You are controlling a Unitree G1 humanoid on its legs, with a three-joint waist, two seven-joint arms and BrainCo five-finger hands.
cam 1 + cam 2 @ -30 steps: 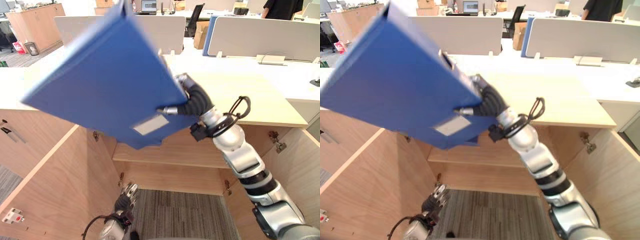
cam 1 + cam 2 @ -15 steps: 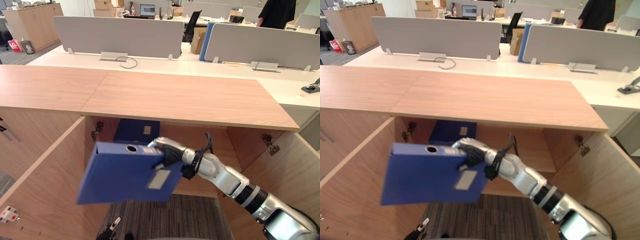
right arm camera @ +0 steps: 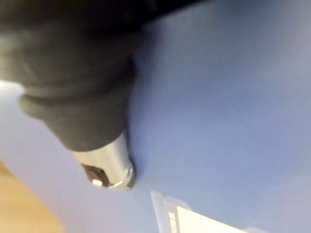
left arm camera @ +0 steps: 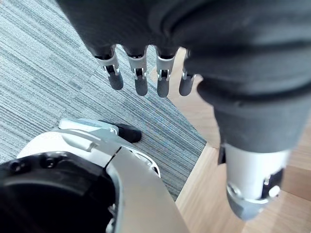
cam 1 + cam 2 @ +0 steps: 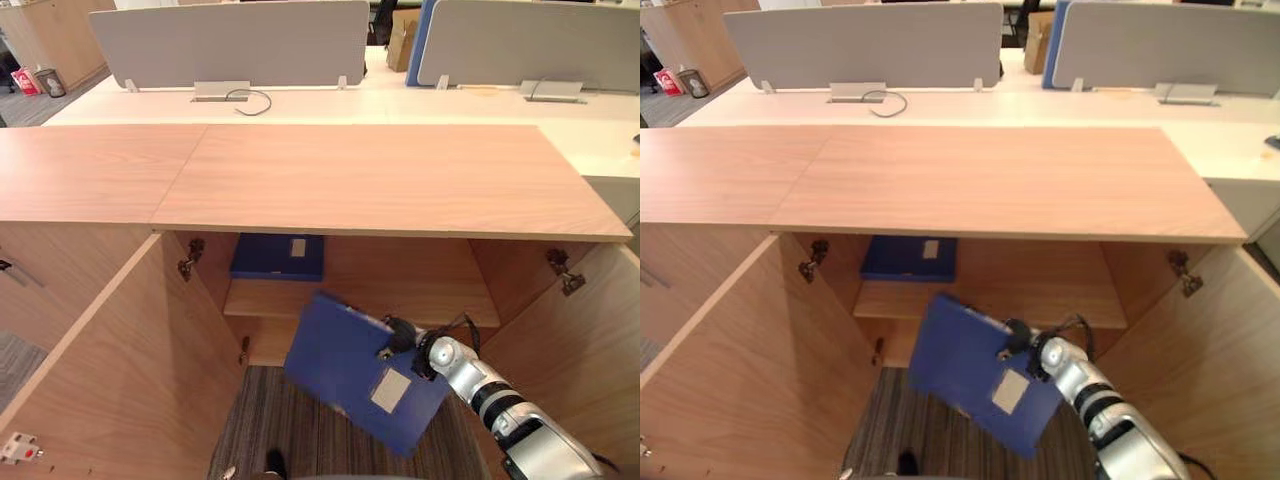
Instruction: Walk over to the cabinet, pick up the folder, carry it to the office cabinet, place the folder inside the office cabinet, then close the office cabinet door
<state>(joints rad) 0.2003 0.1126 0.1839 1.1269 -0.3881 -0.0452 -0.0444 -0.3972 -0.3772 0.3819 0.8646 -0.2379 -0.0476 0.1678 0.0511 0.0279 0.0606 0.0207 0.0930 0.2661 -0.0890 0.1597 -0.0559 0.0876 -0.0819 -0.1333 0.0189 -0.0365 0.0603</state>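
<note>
Open office at the back, with grey divider screens [image 5: 230, 40] past light wooden office cabinet [image 5: 380, 180], doors wide open. Right robot hand [image 5: 398, 338] clamped on large blue folder [image 5: 350, 375], tilted, low before inner shelf [image 5: 400, 300]. Left robot hand [image 4: 140, 77] relaxed open above grey striped carpet [image 5: 290, 430]. Better to level first, then slide in beside flat blue binder [image 5: 278, 257].
</note>
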